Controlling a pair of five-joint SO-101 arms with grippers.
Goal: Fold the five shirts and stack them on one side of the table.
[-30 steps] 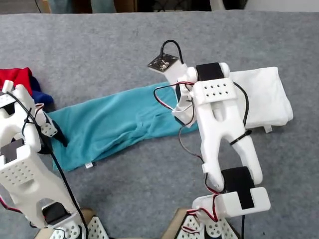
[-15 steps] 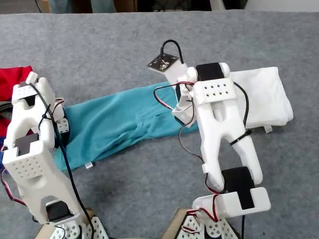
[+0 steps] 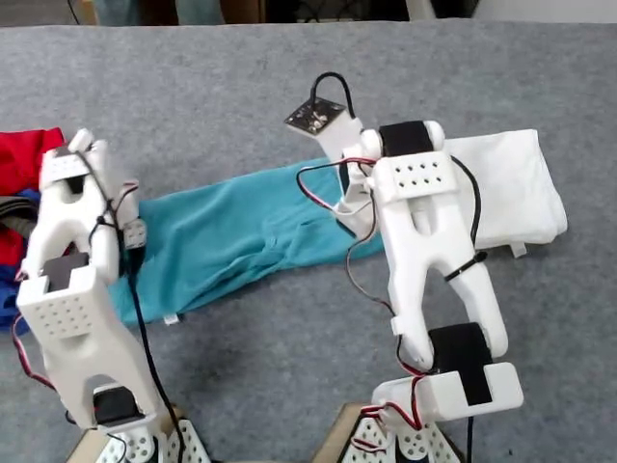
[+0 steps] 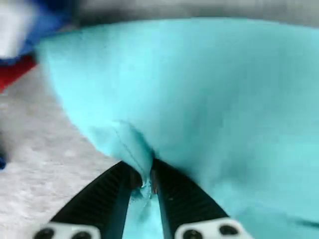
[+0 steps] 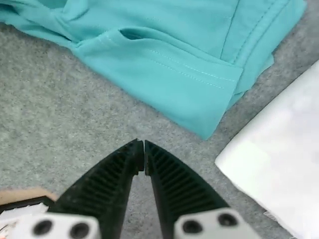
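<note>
A teal shirt (image 3: pixel 231 241) lies folded into a long band across the middle of the grey table (image 3: pixel 222 87). My left gripper (image 3: pixel 133 249) is at the band's left end. In the left wrist view it (image 4: pixel 145 180) is shut on a pinched fold of the teal cloth (image 4: pixel 199 89). My right gripper (image 3: pixel 353 218) hovers at the band's right end. In the right wrist view it (image 5: pixel 143 148) is shut with nothing in it, over bare table just off the teal hem corner (image 5: pixel 169 50). A folded white shirt (image 3: pixel 511 183) lies to the right, its edge (image 5: pixel 279 174) close to that gripper.
A heap of red (image 3: pixel 19 154) and blue (image 3: pixel 8 294) shirts lies at the table's left edge, beside the left arm; red (image 4: pixel 15 72) and blue (image 4: pixel 45 25) cloth show past the teal shirt. Bare grey table stretches along the back.
The left arm has swung right and away from the table's front edge, and its gripper has shut on the teal shirt's left end. The right arm has hardly moved.
</note>
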